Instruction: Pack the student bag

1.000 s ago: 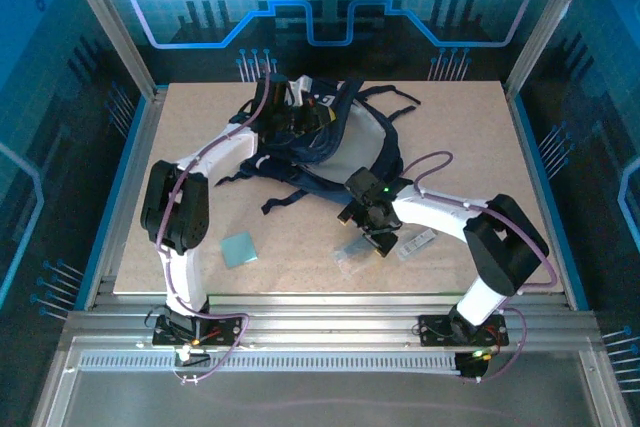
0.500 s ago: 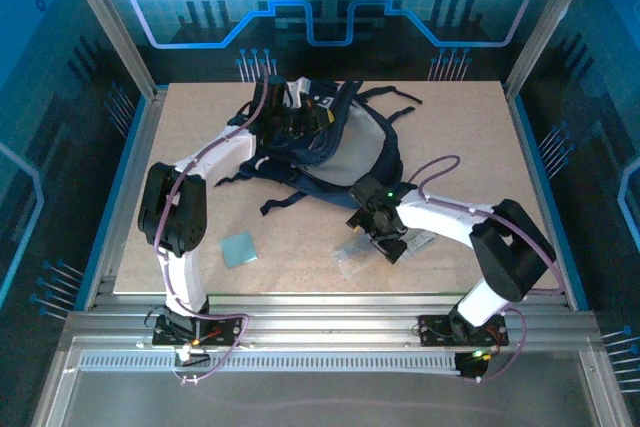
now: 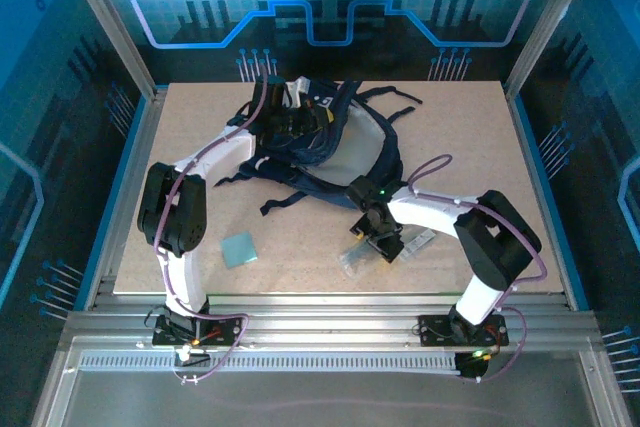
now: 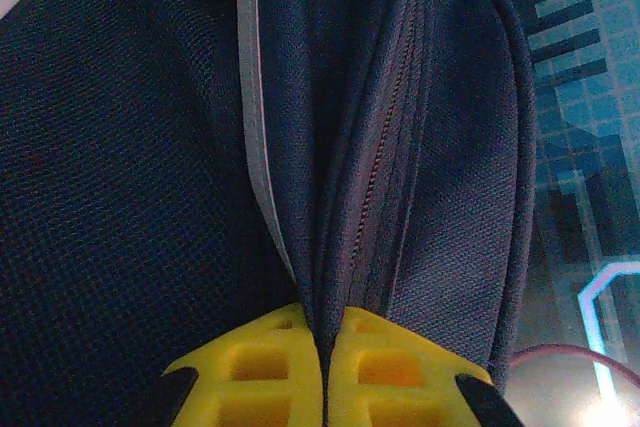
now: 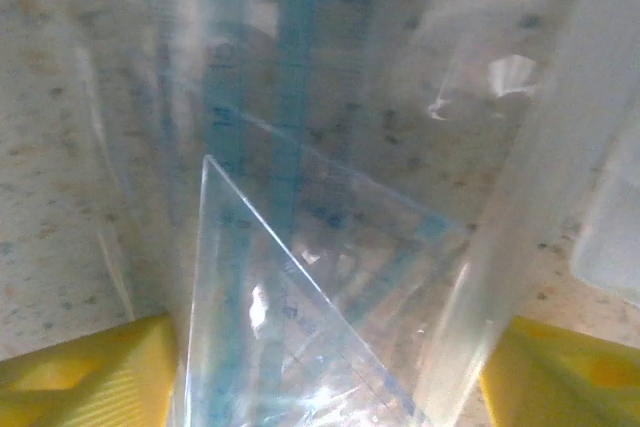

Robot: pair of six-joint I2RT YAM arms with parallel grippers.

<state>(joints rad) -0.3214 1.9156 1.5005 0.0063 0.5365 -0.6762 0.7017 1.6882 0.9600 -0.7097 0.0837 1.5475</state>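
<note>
Your right arm has drawn its elbow in towards the middle and settled its wrist over the clear packet (image 3: 352,259) near the front of the table (image 3: 480,147). The right gripper's (image 5: 330,382) jaws have begun to narrow. They stand well apart, one yellow finger on each side of the packet, and you cannot yet call that a grip. The left one looks close to the sleeve's edge, but contact is not clear.

Inside the sleeve you can see a transparent set square (image 5: 300,327) and a blue ruler (image 5: 290,67). The packet's long axis runs away from the wrist, so the jaws span its width, which is what a pinch needs.

The student bag (image 3: 340,137) lies at the far side of the table, far and left of the right gripper, with the packet well apart from it. Your left arm is the nearer one to the bag. The left gripper (image 4: 325,372) is closed tight on a fold of navy fabric beside a grey stripe and a zip line. A teal square (image 3: 239,248) sits near the left arm.

From above, the left arm leaves the bag's mouth in view, so you can tell that it gapes wide. The packet's near end is cut off in the right wrist view. From above, the small pale item (image 3: 420,242) just right of the gripper is too blurred to name.
</note>
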